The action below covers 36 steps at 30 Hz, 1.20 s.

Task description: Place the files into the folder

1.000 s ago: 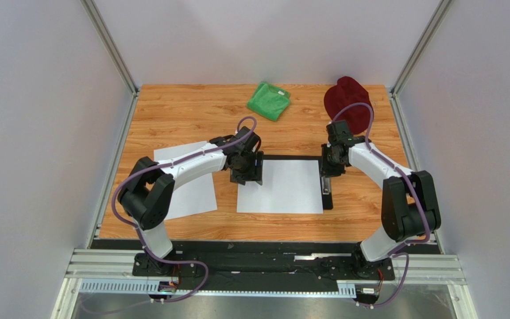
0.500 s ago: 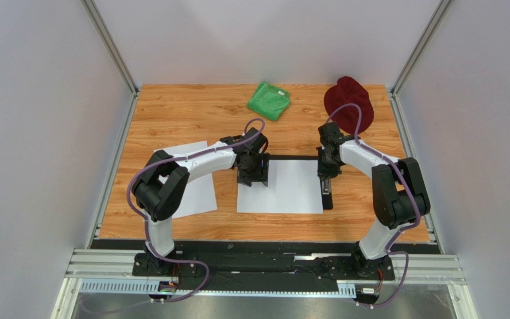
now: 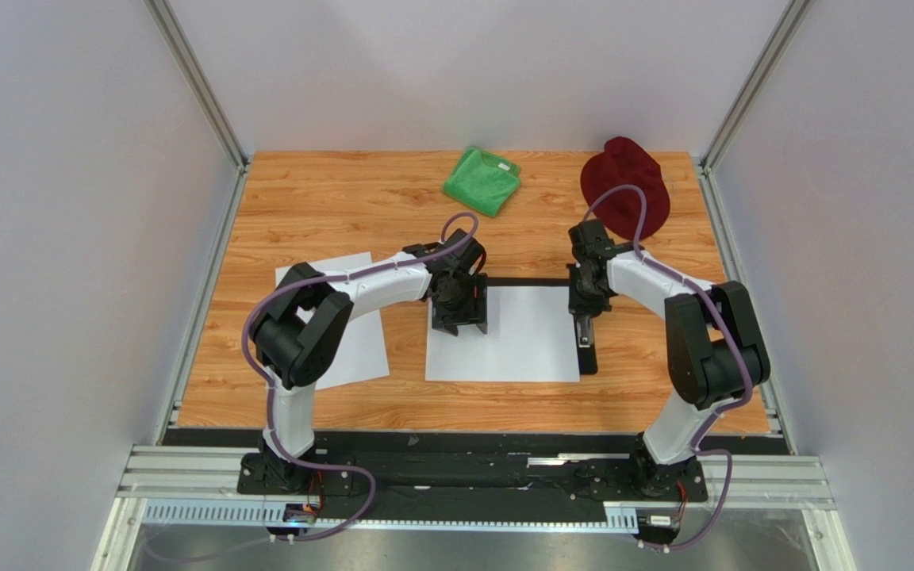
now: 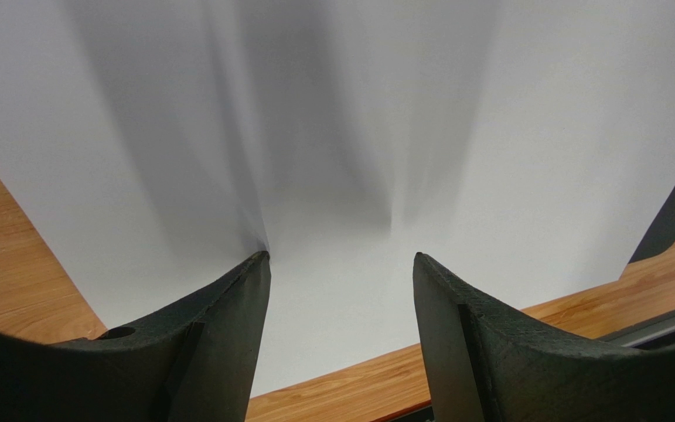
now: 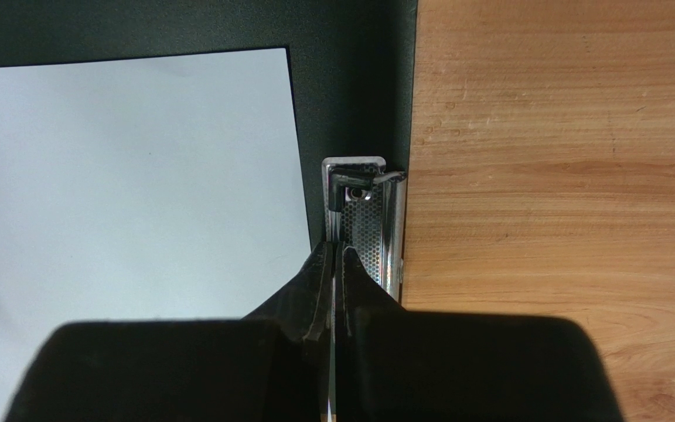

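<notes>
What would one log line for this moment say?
left tool: open, tips on sheet | right tool: shut, at clip | sheet: lying on board | second sheet: on table, outside board

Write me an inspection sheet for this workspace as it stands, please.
Surface: wooden table, flat.
Job's things: black folder with silver clip; one sheet lies on it, edge short of the clip; a second sheet lies on the table to the left.
Clutter: green cloth and red hat at the far edge.
Grippers: left gripper open over the sheet on the folder; right gripper shut, tips at the clip.
Cables: purple cables run along both arms; the right one loops over the hat.
Surroundings: grey walls, metal frame.
</notes>
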### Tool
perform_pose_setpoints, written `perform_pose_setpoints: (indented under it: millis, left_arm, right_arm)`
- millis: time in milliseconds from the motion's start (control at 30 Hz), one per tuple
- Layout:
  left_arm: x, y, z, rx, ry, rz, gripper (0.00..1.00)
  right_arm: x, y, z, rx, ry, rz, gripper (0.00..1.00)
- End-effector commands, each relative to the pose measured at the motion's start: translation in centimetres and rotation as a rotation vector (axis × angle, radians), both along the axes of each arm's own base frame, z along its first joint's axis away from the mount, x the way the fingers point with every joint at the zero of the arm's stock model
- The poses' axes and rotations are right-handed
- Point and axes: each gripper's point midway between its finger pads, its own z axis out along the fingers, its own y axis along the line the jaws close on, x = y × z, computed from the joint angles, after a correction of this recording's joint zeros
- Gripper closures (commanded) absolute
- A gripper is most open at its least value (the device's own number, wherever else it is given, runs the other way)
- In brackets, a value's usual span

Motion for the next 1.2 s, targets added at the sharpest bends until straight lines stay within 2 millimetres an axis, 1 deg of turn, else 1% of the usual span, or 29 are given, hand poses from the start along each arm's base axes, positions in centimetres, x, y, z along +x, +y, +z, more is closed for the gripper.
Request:
perform_pose_setpoints:
  millis: [0, 33, 67, 100, 167, 200, 300, 367, 467, 600, 633, 667, 700, 733, 800, 833, 867, 1067, 1167]
  left_arm:
    - [0.8, -1.5, -0.1, -0.031, 0.013, 0.051, 0.31]
    - [0.7, -1.7, -0.6, -0.031, 0.031, 0.061, 0.31]
    - [0.7, -1.8, -0.7, -0.036, 0.036, 0.066, 0.31]
    - [0.7, -1.9, -0.8, -0.038, 0.044, 0.068, 0.31]
    - [0.4, -2.2, -1.2, -0.050, 0.066, 0.070, 0.31]
    - [0.4, -2.3, -1.4, -0.053, 0.072, 0.074, 0.31]
    - [0.3, -2.4, -1.6, -0.058, 0.080, 0.075, 0.31]
    - [0.2, -2.3, -1.7, -0.051, 0.078, 0.075, 0.31]
    - [0.3, -1.9, -1.8, -0.042, 0.071, 0.073, 0.31]
    - [0.5, -1.6, -1.9, -0.031, 0.069, 0.072, 0.31]
    - [0.6, -1.5, -1.9, -0.029, 0.069, 0.077, 0.31]
    - [0.6, -1.3, -2.0, -0.025, 0.073, 0.079, 0.31]
    - [0.5, -1.0, -2.2, -0.021, 0.077, 0.083, 0.31]
    - [0.6, -0.8, -2.2, -0.022, 0.080, 0.087, 0.31]
    - [0.5, -0.4, -2.6, -0.013, 0.085, 0.088, 0.31]
    - [0.7, -0.2, -2.6, -0.013, 0.085, 0.091, 0.31]
    - [0.6, -0.1, -2.6, -0.012, 0.087, 0.086, 0.31]
    - [1.0, 0.8, -2.9, 0.015, 0.085, 0.062, 0.31]
    - [1.0, 0.3, -3.0, 0.002, 0.097, 0.045, 0.31]
  right_arm:
    - [0.7, 1.3, 0.9, 0.092, -0.077, 0.029, 1.00]
    - [0.8, 2.0, 1.3, 0.141, -0.089, 0.044, 1.00]
    - [0.8, 2.1, 1.9, 0.172, -0.109, 0.040, 1.00]
    - [0.7, 2.9, 2.4, 0.230, -0.111, 0.052, 1.00]
    - [1.0, 3.3, 3.2, 0.303, -0.136, 0.040, 1.00]
    - [0.9, 3.9, 3.7, 0.355, -0.137, 0.054, 1.00]
    - [1.0, 4.4, 4.5, 0.427, -0.154, 0.050, 1.00]
    - [1.0, 4.3, 4.9, 0.448, -0.162, 0.049, 1.00]
    - [0.9, 4.0, 5.0, 0.473, -0.159, 0.049, 1.00]
    - [0.5, 3.9, 4.6, 0.518, -0.142, 0.045, 1.00]
    - [0.5, 3.4, 4.5, 0.521, -0.141, 0.024, 1.00]
    - [0.6, 3.7, 4.8, 0.563, -0.150, 0.033, 1.00]
    - [0.2, 3.7, 4.6, 0.603, -0.138, 0.009, 1.00]
    - [0.5, 3.0, 4.8, 0.640, -0.142, -0.017, 1.00]
    - [0.5, 3.2, 5.3, 0.703, -0.145, -0.024, 1.00]
    - [0.6, 2.5, 5.2, 0.720, -0.146, -0.050, 1.00]
    - [0.6, 2.7, 5.4, 0.742, -0.144, -0.046, 1.00]
    - [0.2, 2.7, 4.3, 0.749, -0.110, -0.058, 1.00]
    - [0.2, 2.8, 3.9, 0.757, -0.099, -0.068, 1.00]
